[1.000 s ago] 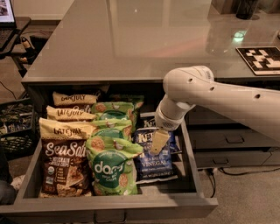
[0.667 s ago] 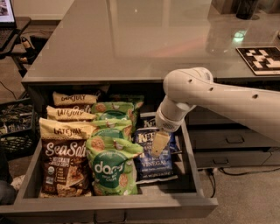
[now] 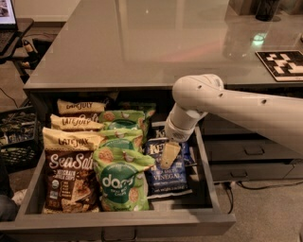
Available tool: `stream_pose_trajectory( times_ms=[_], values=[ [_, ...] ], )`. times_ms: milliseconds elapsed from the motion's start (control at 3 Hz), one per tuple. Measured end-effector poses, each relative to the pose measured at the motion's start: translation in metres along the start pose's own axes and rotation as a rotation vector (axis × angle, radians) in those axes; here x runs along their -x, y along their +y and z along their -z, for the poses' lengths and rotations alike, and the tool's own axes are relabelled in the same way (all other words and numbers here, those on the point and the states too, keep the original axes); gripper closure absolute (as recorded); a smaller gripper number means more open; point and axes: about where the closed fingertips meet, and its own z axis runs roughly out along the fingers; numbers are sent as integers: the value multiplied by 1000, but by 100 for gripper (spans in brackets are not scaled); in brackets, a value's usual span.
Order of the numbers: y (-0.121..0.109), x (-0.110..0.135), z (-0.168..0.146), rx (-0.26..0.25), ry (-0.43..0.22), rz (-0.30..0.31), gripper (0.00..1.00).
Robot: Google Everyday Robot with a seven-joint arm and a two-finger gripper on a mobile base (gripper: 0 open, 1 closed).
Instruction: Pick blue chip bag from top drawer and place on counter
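Cream tubular arm (image 3: 236, 106), dark screw holes; tan hand (image 3: 169, 156) over drawer (image 3: 118, 223)

You are looking into what is reading as an office snack area used for robot trials. A laptop (image 3: 5, 14) is sitting on a side desk at far left, a black-and-white marker board (image 3: 283, 64) is lying on the counter (image 3: 142, 42) at right, and the top drawer (image 3: 142, 222) is holding packaged snack bags (image 3: 120, 182). The gripper (image 3: 170, 155) is hanging inside it, over the blue chip bag (image 3: 166, 177).

Tan bags (image 3: 75, 124) read "LATE JULY"; brown bag (image 3: 68, 182) "Sea Salt"; green bag (image 3: 120, 183) "dang"; blue chip bag (image 3: 166, 178) (gripper (image 3: 170, 155) over it) "VINEGAR".
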Motion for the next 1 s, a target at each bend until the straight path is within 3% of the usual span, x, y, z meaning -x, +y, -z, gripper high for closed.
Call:
stream_pose_trajectory(
  times_ms=[333, 1000],
  values=[
    [0, 0, -9, 25, 5, 3, 31],
    [0, 0, -9, 26, 6, 3, 77]
  ],
)
